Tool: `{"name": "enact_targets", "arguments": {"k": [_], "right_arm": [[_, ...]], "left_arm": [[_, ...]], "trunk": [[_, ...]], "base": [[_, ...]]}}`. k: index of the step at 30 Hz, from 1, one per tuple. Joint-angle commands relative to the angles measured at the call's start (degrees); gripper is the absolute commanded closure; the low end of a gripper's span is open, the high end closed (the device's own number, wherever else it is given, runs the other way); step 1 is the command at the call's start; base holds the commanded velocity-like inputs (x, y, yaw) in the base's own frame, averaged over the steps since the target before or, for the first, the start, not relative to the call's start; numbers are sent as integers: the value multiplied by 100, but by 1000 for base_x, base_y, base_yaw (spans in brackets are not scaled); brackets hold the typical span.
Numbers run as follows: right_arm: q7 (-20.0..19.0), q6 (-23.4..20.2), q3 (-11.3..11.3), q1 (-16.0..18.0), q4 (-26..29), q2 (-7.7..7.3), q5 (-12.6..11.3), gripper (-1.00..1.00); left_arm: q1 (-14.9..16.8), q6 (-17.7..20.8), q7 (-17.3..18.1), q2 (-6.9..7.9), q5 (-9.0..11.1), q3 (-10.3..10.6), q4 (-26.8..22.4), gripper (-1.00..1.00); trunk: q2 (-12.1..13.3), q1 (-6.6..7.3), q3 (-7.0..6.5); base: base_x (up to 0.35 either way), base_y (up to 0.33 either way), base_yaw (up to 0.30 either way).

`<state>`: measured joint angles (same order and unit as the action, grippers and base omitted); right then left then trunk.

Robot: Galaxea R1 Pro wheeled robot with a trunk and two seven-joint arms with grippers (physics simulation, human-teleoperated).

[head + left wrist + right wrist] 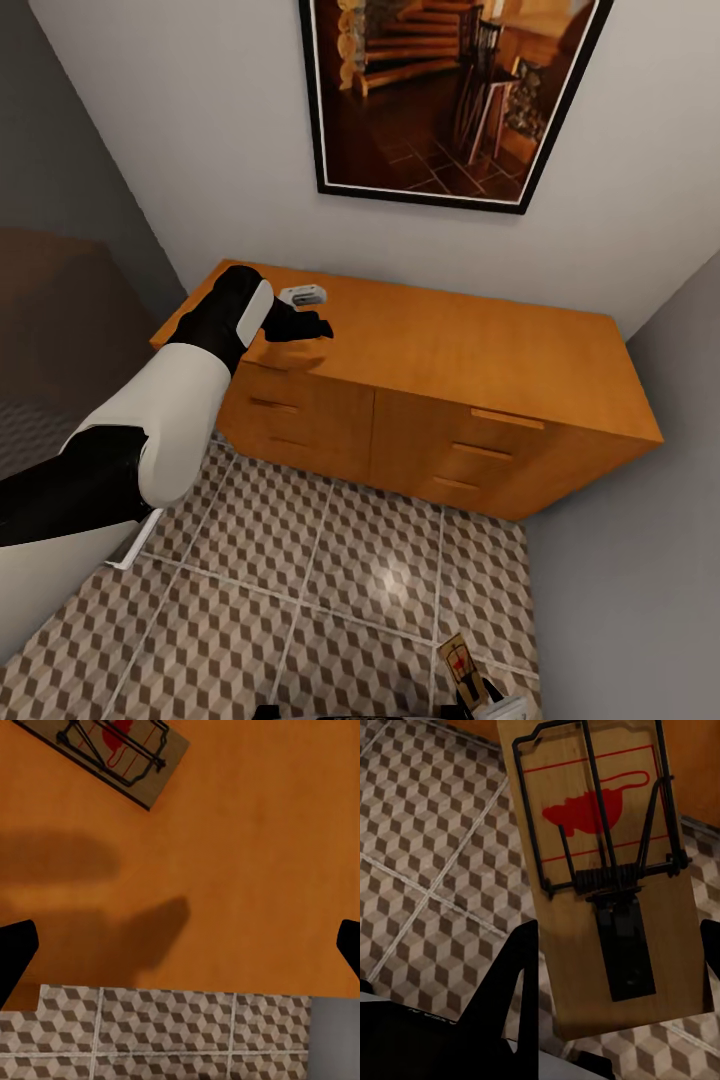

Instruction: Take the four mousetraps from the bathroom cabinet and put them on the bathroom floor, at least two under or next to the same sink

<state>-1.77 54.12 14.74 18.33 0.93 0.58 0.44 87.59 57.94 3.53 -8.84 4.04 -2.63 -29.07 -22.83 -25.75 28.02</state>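
Wooden mousetrap [607, 881] sits clamped in your right jaws, well above the bathroom floor [330, 590]. Your left gripper [180, 945], spread wide above the cabinet [450, 345], may nudge the second trap [120, 754] or probably snap it.

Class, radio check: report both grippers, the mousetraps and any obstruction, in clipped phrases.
Left gripper open above cabinet top, mousetrap ahead of it. Right gripper shut on second mousetrap, over bathroom floor. No obstruction seen.
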Motion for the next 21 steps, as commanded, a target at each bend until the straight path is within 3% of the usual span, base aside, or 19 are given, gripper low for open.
{"name": "enact_targets", "arguments": {"k": [1,7,12,14,16,17,18,21], "right_arm": [[-34,21,-15,4,-5,2,-9,100],[-58,114,-17,-11,-9,-45,-15,100],[-32,588,-24,-525,-11,-107,-138,100],[-13,588,-23,-785,-8,-165,-374,100],[-14,588,-23,-1052,-7,-230,-756,100],[-56,588,-23,-1292,-6,-298,-1360,100],[-113,588,-23,-1365,-6,-319,-1635,100],[-516,588,-23,-1464,5,-345,-2122,100]], "left_arm": [[4,25,-2,-4,9,-27,-2,-100],[4,25,-2,-4,9,-27,-2,-100],[4,19,-2,3,9,-27,2,-100],[4,17,-2,1,7,-27,4,-100],[4,17,2,-2,8,-27,5,-100],[4,16,5,-6,9,-27,6,-100],[4,16,6,-8,7,-27,6,-100],[4,16,7,-12,9,-27,6,-100]], "trunk": [[-9,-3,8],[-9,-3,8],[-9,-3,8],[-9,-3,8],[-9,-3,8],[-9,-3,8],[-9,-3,8],[-9,-3,8]], "base": [[8,-2,0],[2,-1,0],[0,0,0],[0,0,0],[0,0,0],[0,0,0],[0,0,0],[0,0,0]]}}
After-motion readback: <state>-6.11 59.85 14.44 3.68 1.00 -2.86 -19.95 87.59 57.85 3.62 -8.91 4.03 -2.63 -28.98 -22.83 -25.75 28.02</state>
